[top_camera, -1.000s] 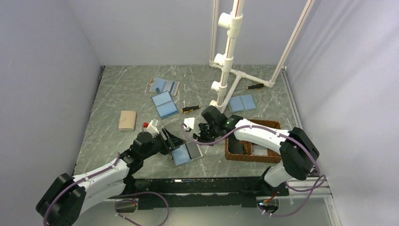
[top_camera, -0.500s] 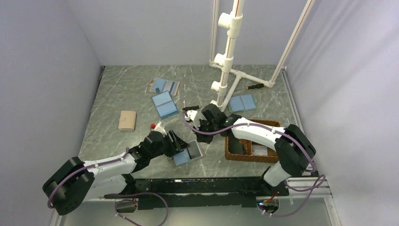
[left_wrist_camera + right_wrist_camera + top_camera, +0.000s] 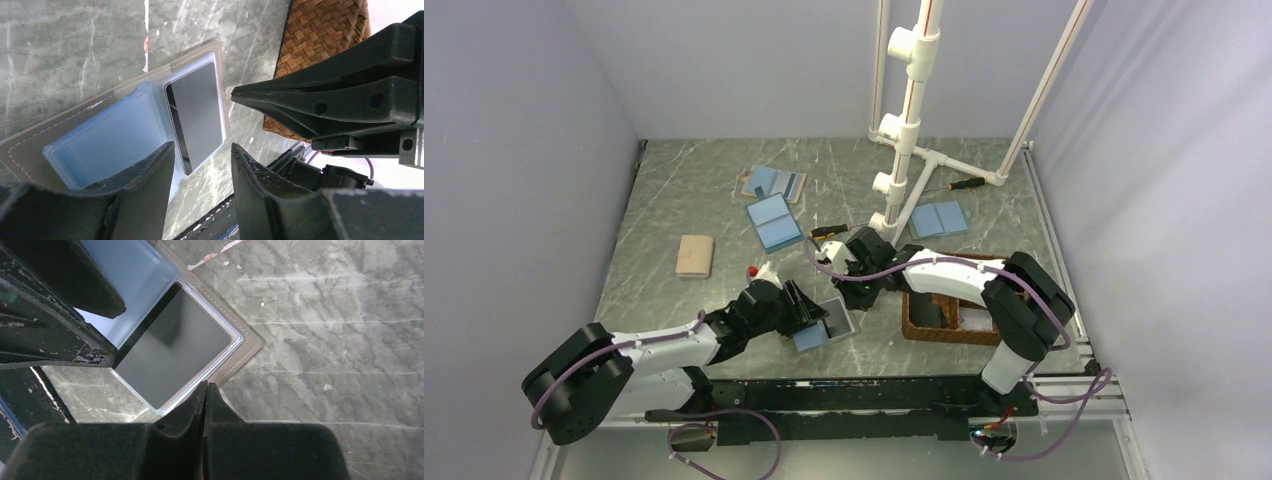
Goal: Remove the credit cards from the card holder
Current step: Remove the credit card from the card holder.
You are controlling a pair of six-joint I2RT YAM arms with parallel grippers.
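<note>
Top view: I see the holder [image 3: 812, 338] lying open just ahead of the bases. Its long axis runs left-right, slightly skewed, with the card leaf toward the right arm.

Left wrist: my left gripper [image 3: 202, 175] is spread above it. The dark card [image 3: 196, 115] is still pocketed, so nothing is out.

Right wrist: my right gripper [image 3: 205, 405] is pressed together and empty, its tip at the card's outer edge.

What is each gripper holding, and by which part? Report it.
Nothing is held. The left gripper is open over the card holder; the right gripper is shut empty, tips at its edge.
</note>
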